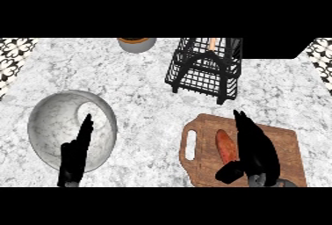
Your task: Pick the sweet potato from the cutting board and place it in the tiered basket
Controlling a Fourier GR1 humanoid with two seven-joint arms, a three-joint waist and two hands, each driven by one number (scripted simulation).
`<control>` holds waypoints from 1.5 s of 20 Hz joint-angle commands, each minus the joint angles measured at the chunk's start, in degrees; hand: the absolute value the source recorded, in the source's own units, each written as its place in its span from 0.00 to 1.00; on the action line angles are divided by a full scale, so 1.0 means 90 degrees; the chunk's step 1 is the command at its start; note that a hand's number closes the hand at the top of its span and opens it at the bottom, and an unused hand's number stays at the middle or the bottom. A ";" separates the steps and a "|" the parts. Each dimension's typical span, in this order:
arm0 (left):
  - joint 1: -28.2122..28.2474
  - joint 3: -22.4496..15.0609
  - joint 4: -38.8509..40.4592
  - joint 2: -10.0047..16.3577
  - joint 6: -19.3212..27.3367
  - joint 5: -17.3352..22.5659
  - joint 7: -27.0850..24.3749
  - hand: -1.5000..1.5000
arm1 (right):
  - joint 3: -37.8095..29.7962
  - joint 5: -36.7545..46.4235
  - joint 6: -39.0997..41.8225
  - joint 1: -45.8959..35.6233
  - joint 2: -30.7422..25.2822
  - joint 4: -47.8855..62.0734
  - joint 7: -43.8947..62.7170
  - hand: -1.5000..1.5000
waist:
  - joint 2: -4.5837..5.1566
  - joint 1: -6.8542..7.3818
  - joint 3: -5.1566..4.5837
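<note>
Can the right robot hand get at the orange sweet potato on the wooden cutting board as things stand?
Probably yes. The right robot hand, fingers straight, is over the brown wooden cutting board right beside the orange oblong sweet potato, thumb near its lower end. Nothing lies between them.

Stone, wood and wire on one worktop.
The counter (149,110) looks like smooth, speckled grey-white stone. The cutting board (285,149) is matt brown wood with visible grain. The tiered basket (201,74) is thin black wire. The bowl (58,123) is smooth, mottled grey with a soft sheen. The sweet potato (225,147) has dull orange skin.
</note>
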 commanded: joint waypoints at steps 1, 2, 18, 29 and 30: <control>0.0033 0.0132 -0.0047 0.0059 -0.0080 0.0068 0.0076 0.50 | -0.0127 -0.0117 0.0804 -0.0184 0.0157 0.0402 0.0954 0.00 | 0.0012 0.0014 -0.0013; 0.0026 0.0001 -0.0176 0.0051 -0.0090 -0.0001 0.0253 0.50 | -0.0123 -0.0124 0.0991 -0.0353 0.0308 0.0363 0.1211 0.00 | 0.0007 0.0016 -0.0013; -0.0104 0.0311 0.0051 0.0001 -0.0294 -0.0057 0.0213 0.50 | -0.0542 -0.0164 0.1509 -0.0320 0.0801 0.1134 0.0961 0.00 | 0.0011 -0.0029 -0.0013; 0.0207 0.0268 -0.0102 -0.0205 -0.0288 -0.0328 0.0031 0.50 | -0.0995 -0.0090 0.1356 0.0066 0.1113 0.1671 0.0308 0.00 | 0.0004 -0.0015 -0.0008; 0.0084 0.0214 0.0137 -0.0414 -0.0051 -0.0488 -0.0022 0.50 | -0.0888 -0.0066 0.1450 0.0375 0.1104 0.1209 0.0499 0.00 | 0.0001 -0.0048 -0.0009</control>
